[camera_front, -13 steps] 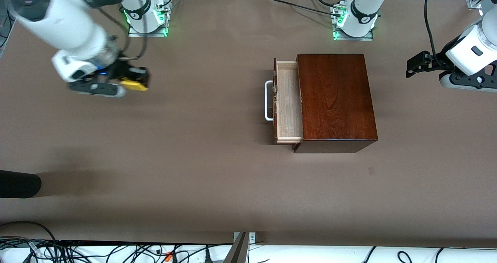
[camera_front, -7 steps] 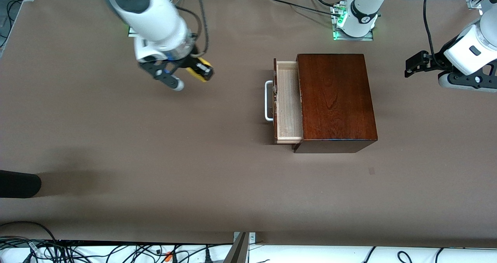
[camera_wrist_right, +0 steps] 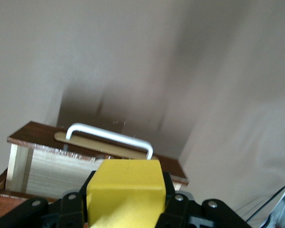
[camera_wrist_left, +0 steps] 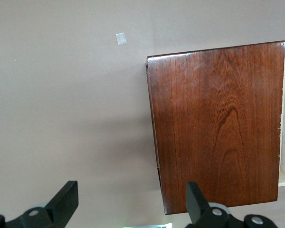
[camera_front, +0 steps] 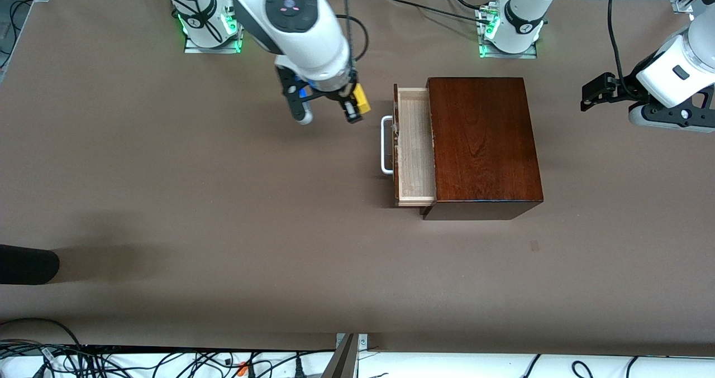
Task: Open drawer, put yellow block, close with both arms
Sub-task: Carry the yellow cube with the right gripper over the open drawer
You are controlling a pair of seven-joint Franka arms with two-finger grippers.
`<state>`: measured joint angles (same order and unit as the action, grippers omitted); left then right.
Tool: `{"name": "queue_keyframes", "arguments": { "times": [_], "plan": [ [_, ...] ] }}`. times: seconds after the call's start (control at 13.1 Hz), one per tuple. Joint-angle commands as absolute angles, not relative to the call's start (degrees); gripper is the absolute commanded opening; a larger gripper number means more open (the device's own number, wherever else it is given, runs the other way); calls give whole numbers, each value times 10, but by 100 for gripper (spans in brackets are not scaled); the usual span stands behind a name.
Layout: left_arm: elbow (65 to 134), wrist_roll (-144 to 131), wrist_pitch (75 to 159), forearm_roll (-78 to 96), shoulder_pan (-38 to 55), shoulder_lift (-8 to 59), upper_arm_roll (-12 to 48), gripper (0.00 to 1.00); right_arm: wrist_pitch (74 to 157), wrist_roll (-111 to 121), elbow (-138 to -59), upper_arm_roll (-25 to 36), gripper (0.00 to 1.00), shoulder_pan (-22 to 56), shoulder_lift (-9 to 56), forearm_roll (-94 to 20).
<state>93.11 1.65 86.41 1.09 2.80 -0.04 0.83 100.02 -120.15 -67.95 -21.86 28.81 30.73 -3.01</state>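
Observation:
The dark wooden box (camera_front: pixel 483 143) stands toward the left arm's end of the table. Its drawer (camera_front: pixel 416 149) is pulled out toward the right arm's end, showing the pale lining and the white handle (camera_front: pixel 385 145). My right gripper (camera_front: pixel 357 104) hangs over the table just beside the handle, shut on the yellow block (camera_front: pixel 361 97). In the right wrist view the yellow block (camera_wrist_right: pixel 126 190) fills the space between the fingers, with the handle (camera_wrist_right: pixel 109 137) and the open drawer (camera_wrist_right: pixel 57 171) just ahead. My left gripper (camera_front: pixel 600 90) waits open in the air past the box (camera_wrist_left: pixel 218 123).
A black object (camera_front: pixel 28 263) lies at the right arm's end of the table, near the front camera. A small tape mark (camera_front: pixel 534 245) sits on the table, nearer the camera than the box. Cables (camera_front: pixel 167 361) run along the near edge.
My right arm has swung from the right arm's end of the table toward the drawer, carrying the yellow block. The left arm has barely moved. The drawer stands as before.

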Motion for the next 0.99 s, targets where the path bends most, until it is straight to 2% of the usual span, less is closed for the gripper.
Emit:
{"name": "queue_keyframes", "arguments": {
  "times": [0.0, 0.23, 0.53, 0.91],
  "plan": [
    [931, 26, 866, 16, 31, -1, 7, 100, 1028, -1291, -645, -211, 0, 329, 342, -18],
    [930, 27, 865, 15, 32, -2, 14, 100, 1077, -1408, -624, -191, 0, 386, 385, 27],
    [923, 29, 865, 15, 32, 0, 19, 100, 1112, -1471, -591, -113, 0, 474, 446, 41],
    [923, 32, 863, 15, 31, 0, 19, 100, 1162, -1488, -590, -75, 0, 504, 485, 41]
  ]
}}
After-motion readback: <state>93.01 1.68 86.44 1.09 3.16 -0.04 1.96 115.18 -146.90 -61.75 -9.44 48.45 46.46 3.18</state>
